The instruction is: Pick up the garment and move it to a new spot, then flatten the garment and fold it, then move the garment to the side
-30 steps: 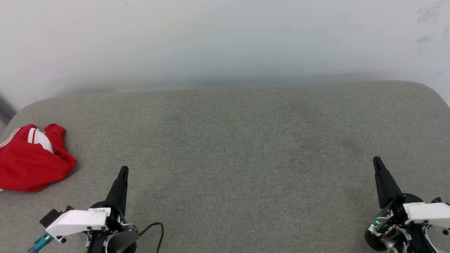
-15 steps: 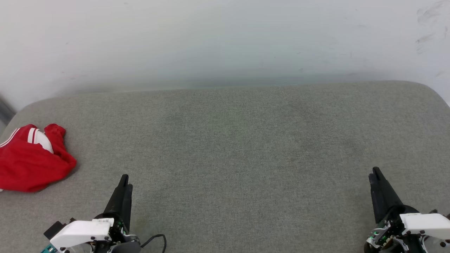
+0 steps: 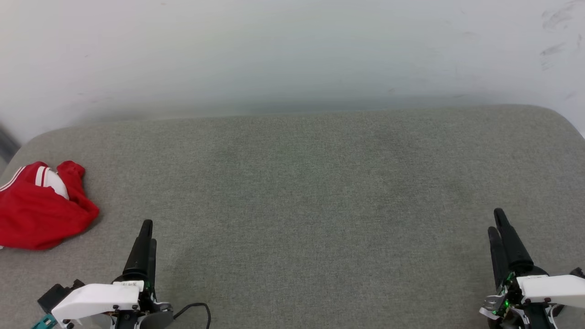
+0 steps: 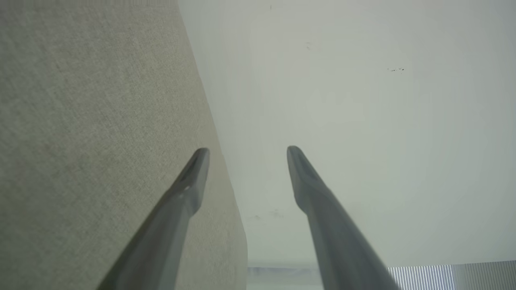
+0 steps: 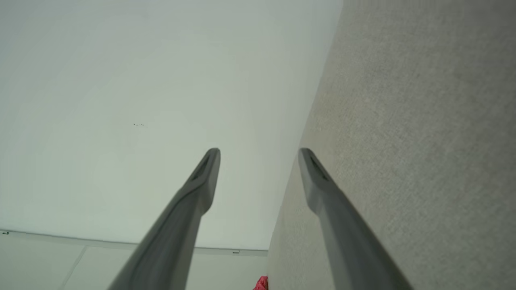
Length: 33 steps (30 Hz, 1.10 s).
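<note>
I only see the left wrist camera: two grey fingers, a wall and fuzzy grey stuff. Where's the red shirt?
Observer: The garment lies on the grey cushion near its left edge, to the left of your left pincer and apart from it.
Operator: Is it flat?
Observer: No, it is crumpled in a heap, red with a bit of white and stripes at its top.
Operator: What's my other arm doing?
Observer: The right pincer is open and empty, at the cushion's far right side.
</note>
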### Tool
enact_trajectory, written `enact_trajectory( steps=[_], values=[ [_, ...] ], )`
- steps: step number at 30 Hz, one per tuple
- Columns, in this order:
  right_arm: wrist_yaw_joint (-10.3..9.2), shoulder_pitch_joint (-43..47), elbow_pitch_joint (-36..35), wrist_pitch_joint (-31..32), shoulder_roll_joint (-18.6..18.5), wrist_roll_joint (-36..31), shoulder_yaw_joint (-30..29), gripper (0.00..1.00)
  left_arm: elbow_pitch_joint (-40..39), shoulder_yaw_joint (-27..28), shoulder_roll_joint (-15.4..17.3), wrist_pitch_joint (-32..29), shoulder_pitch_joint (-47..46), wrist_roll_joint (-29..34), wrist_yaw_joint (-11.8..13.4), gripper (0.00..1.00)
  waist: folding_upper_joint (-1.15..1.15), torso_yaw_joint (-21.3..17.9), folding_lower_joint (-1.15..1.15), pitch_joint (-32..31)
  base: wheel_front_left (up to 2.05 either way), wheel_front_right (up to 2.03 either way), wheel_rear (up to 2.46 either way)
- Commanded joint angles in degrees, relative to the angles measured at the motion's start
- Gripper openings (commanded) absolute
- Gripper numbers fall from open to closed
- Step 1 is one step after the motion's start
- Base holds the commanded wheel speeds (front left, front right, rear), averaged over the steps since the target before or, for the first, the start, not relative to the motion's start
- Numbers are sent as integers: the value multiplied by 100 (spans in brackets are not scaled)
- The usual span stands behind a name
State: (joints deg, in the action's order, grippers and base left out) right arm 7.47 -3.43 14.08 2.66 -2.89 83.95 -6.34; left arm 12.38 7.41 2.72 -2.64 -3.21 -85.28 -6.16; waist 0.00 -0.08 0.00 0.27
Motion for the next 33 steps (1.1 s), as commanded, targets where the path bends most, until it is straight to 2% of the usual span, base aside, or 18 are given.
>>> enact_trajectory(
  steps=[1, 11, 19, 33],
  values=[
    [2, -55, -179, -71, -5, -229, -43, 100, -209, 19, 11, 72, -65, 240, 61, 100, 0, 0, 0, 2, 0, 0, 0],
    [2, 33, -589, -315, -5, -1506, -47, 100, -627, -179, 13, 316, 48, 1553, 450, 100, 0, 4, 0, 11, 0, 0, 0],
    [2, 147, -865, -494, -4, -2747, 184, 100, -788, -339, 14, 494, 173, 2522, 732, 100, 0, 4, 0, 16, 0, 0, 0],
    [2, 359, -1038, -771, -3, -4341, 388, 100, -942, -591, 16, 771, 378, 3949, 1018, 100, 0, 13, 0, 3, 0, 0, 0]
  ],
)
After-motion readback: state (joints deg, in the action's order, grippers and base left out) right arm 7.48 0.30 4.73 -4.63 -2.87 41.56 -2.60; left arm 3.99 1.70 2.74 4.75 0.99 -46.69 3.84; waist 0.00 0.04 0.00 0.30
